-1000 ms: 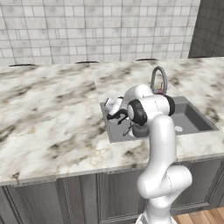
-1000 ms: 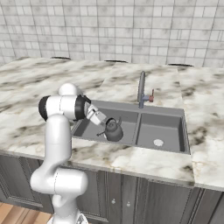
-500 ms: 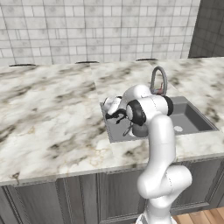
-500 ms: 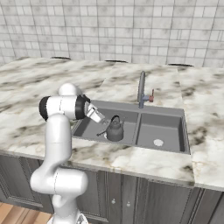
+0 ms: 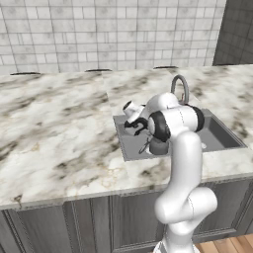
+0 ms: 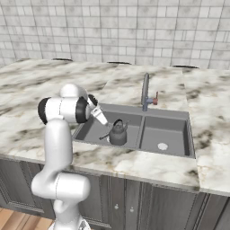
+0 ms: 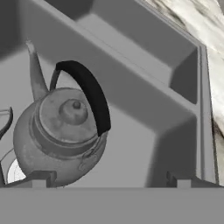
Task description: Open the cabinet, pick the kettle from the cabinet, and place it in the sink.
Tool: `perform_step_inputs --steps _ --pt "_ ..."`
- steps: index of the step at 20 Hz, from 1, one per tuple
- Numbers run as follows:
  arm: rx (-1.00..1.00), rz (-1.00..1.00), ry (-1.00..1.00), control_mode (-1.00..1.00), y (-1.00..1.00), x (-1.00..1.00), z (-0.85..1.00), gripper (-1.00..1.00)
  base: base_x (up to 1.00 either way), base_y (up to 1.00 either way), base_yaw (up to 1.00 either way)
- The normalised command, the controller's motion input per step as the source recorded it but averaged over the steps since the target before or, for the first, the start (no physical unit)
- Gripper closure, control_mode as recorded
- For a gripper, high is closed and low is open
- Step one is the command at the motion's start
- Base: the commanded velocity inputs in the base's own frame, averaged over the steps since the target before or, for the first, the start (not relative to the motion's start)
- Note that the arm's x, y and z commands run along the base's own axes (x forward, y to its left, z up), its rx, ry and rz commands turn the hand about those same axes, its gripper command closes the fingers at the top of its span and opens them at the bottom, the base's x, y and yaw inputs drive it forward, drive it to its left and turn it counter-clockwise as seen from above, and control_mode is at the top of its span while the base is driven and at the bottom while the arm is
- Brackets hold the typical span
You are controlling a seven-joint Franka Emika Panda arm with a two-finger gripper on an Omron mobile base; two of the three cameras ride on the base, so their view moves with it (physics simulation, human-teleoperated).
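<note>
The kettle (image 6: 117, 133) is small, dark grey metal, with an arched black handle. It stands upright in the left basin of the sink (image 6: 164, 132). My gripper (image 6: 101, 117) hangs open just up and to the left of it, touching nothing. In the left base view the kettle (image 5: 158, 146) shows partly behind my forearm, with the gripper (image 5: 140, 128) over the sink (image 5: 222, 138). In the hand view the kettle (image 7: 61, 135) sits low on the left, and the open gripper (image 7: 109, 179) has nothing between its tips. The sink wall (image 7: 144, 87) rises behind. The cabinet is out of view.
A grey gooseneck faucet (image 6: 145, 92) stands behind the divider between the basins. The right basin has a round drain (image 6: 162, 146). Marble counter (image 6: 27, 90) surrounds the sink, with a tiled wall (image 5: 99, 29) behind and grey panelled doors (image 6: 148, 202) below.
My open gripper has drawn back up and away from the kettle, toward the sink's left rim. The kettle stays where it stood in the basin.
</note>
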Motion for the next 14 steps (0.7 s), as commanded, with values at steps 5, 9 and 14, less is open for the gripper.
perform_step_inputs --steps 5,9,14 --pt "0.13 0.19 -0.03 -1.00 0.00 -0.10 0.26 -1.00 0.00 0.00 0.00" --pt "0.08 0.24 -0.13 -1.00 0.00 -0.19 0.25 -1.00 0.00 0.00 0.00" --pt "0.14 0.25 -0.16 -1.00 0.00 -0.23 0.27 -1.00 0.00 0.00 0.00"
